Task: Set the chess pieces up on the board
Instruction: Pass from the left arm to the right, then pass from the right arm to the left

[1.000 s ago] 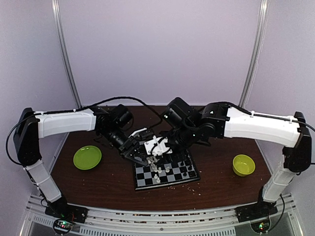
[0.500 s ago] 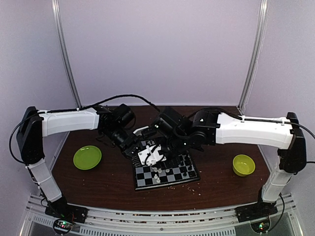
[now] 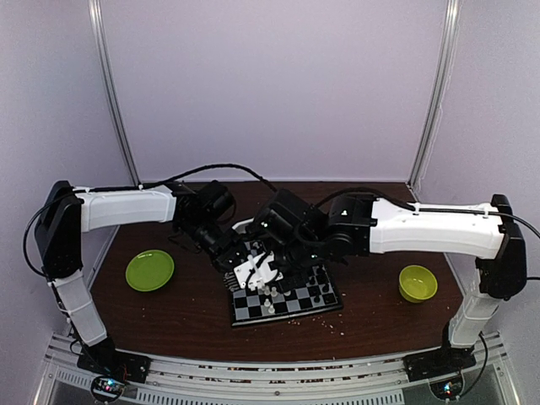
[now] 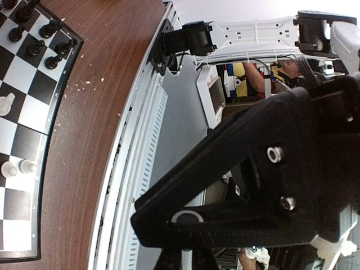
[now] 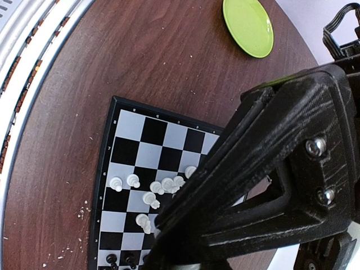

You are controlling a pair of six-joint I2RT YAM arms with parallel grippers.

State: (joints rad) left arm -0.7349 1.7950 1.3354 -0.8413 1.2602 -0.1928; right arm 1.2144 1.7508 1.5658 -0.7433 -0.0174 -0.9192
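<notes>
top: board [image 3: 291,297] mid-worktop, left fingers [image 3: 231,256] closed, right fingers [image 3: 258,272] unclear whether open, both over its far-left corner | left wrist: black pieces [image 4: 35,48] line one edge | right wrist: white pieces [image 5: 151,198] cluster mid-board
</notes>
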